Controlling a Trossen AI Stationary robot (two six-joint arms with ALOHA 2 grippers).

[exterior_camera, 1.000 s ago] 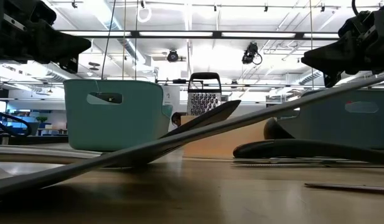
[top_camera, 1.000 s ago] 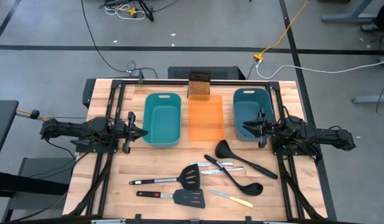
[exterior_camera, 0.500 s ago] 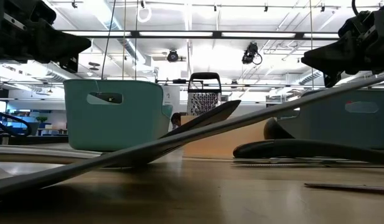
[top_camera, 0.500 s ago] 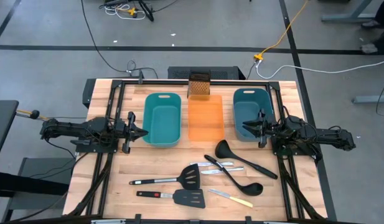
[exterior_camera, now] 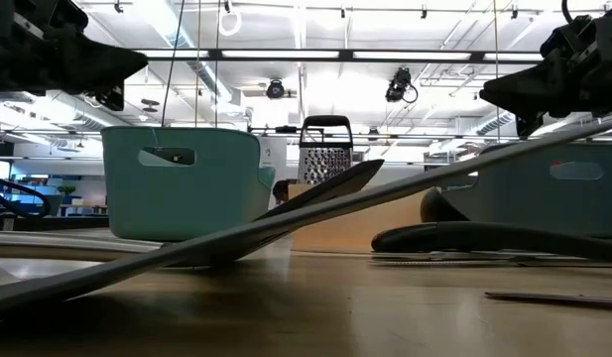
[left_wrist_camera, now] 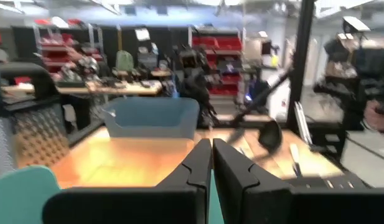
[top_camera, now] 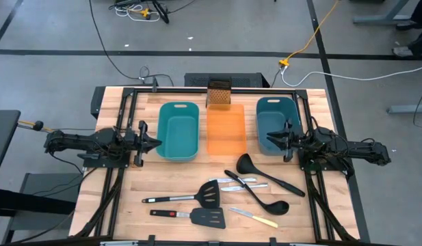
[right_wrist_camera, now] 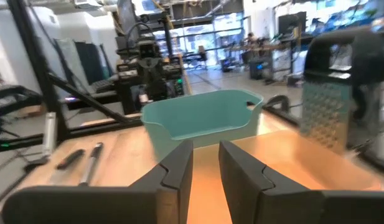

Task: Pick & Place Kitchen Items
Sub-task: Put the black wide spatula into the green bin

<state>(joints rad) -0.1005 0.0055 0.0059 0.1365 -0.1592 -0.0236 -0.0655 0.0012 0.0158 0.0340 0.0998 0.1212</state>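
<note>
**Both arms idle, utensils untouched**

Almost nothing differed from a second earlier: only the left gripper (top_camera: 154, 143) had shifted slightly beside the lighter teal tub (top_camera: 178, 130); every item lay where it had been. The wooden table (top_camera: 128, 212) carried that tub, the orange tray (top_camera: 226, 131) and the darker teal tub (top_camera: 273, 123) in a row, the box grater (top_camera: 219, 93) behind the tray. The right gripper (top_camera: 273, 138) hung at the darker tub's edge. The left gripper's fingers stood nearly together, the right's partly open, both holding nothing. Near the front lay two ladles (top_camera: 265, 175) (top_camera: 260, 199) (one crossing two silver knives (top_camera: 248, 183)), two spatulas (top_camera: 187, 197) (top_camera: 193, 216), and the yellow-handled knife (top_camera: 254, 218). Nothing blocked them.
</note>
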